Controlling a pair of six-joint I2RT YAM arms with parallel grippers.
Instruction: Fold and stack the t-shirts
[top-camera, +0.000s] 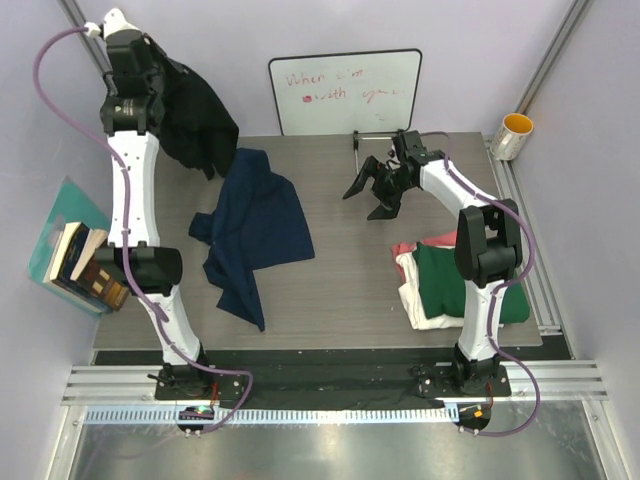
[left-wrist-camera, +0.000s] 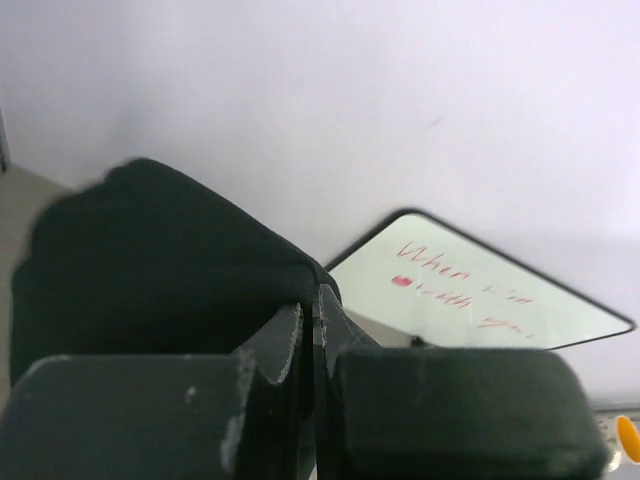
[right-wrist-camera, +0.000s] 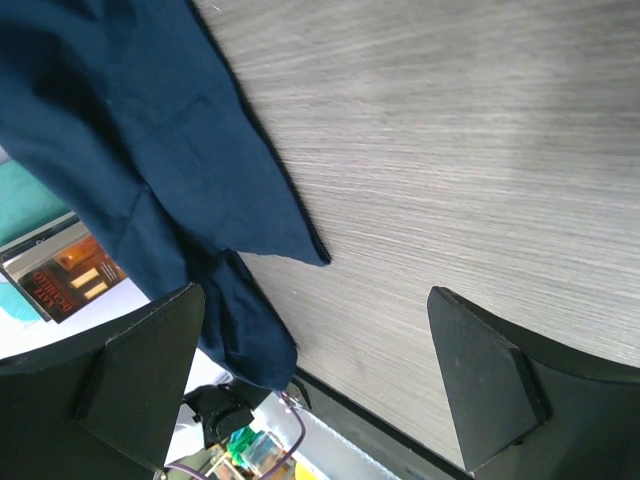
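My left gripper (top-camera: 155, 55) is raised high at the back left, shut on the black t-shirt (top-camera: 195, 115), which hangs down from it. In the left wrist view the fingers (left-wrist-camera: 317, 300) are pressed together on black cloth (left-wrist-camera: 150, 260). The navy t-shirt (top-camera: 255, 225) lies crumpled in the middle of the table and also shows in the right wrist view (right-wrist-camera: 130, 130). My right gripper (top-camera: 375, 190) hovers open to its right, over bare table, its jaws (right-wrist-camera: 320, 385) wide apart and holding nothing. At the right sits a folded pile: dark green (top-camera: 450, 275) on top, cream-white (top-camera: 425, 310) and pink-red (top-camera: 405, 247) beneath.
A whiteboard (top-camera: 345, 90) with red writing leans at the back. A yellow cup (top-camera: 515, 135) stands at the back right. Books (top-camera: 80, 260) lie on a teal sheet off the table's left edge. A thin metal stand (top-camera: 362, 140) stands near the whiteboard.
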